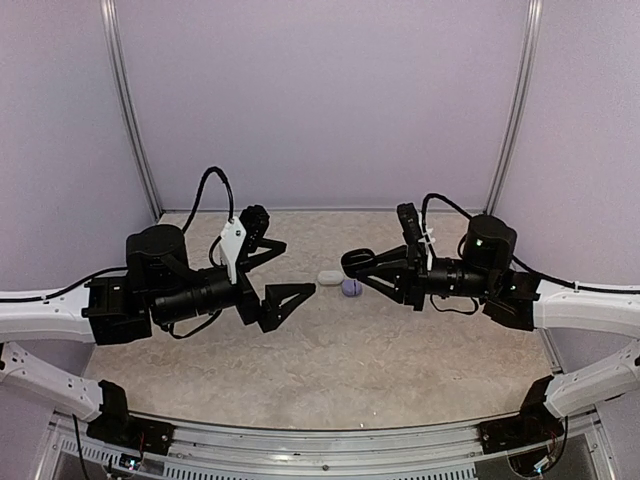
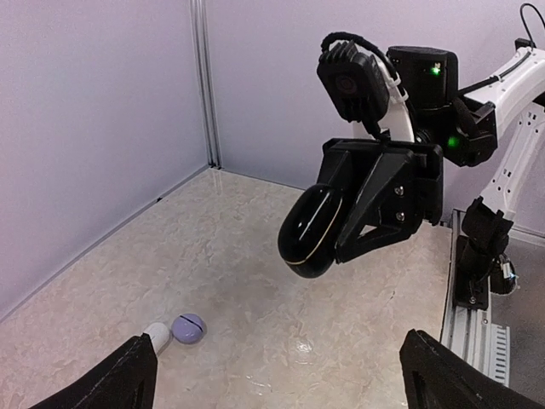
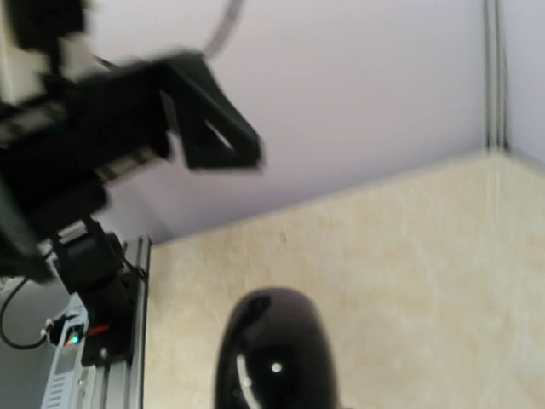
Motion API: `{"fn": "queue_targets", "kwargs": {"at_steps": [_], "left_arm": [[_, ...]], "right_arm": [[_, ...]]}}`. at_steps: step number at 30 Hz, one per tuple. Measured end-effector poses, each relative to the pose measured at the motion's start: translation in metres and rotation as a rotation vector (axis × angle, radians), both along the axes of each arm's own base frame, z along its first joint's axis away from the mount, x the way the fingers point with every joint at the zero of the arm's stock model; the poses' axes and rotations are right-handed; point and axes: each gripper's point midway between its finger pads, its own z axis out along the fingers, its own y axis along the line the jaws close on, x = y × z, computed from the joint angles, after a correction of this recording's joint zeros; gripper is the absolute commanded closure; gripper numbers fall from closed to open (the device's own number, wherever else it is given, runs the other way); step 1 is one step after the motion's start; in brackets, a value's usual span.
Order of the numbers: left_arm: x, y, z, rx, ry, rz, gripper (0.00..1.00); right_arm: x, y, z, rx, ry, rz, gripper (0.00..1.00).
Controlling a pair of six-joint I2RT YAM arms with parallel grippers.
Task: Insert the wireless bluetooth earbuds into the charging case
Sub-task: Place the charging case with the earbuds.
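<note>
Black case (image 2: 308,232) is clamped in right gripper (image 1: 365,265); left gripper (image 1: 298,268), jaws apart, should be squared to its seam (image 2: 318,240).

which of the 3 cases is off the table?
The black case: the right gripper holds it in the air. The white case and the lavender case lie side by side on the table.
</note>
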Motion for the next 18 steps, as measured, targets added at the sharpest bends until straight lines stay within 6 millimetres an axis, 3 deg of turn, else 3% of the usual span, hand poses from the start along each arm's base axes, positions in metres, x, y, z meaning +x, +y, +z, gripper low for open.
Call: {"fn": "queue_targets", "kwargs": {"at_steps": [6,9,14,18], "left_arm": [[0.009,0.006,-0.003,-0.009,0.012,0.065,0.01],[0.012,0.008,-0.014,0.006,0.014,0.081,0.01],[0.013,0.012,-0.038,0.042,0.025,0.099,0.01],[0.014,0.016,-0.035,0.031,0.020,0.110,0.01]], "right_arm": [[0.015,0.010,-0.030,-0.088,0.142,-0.021,1.00],[0.022,0.015,-0.047,-0.123,0.215,-0.029,1.00],[0.041,0.025,-0.093,-0.204,0.367,-0.060,1.00],[0.060,0.033,-0.140,-0.285,0.489,-0.100,1.00]]}}
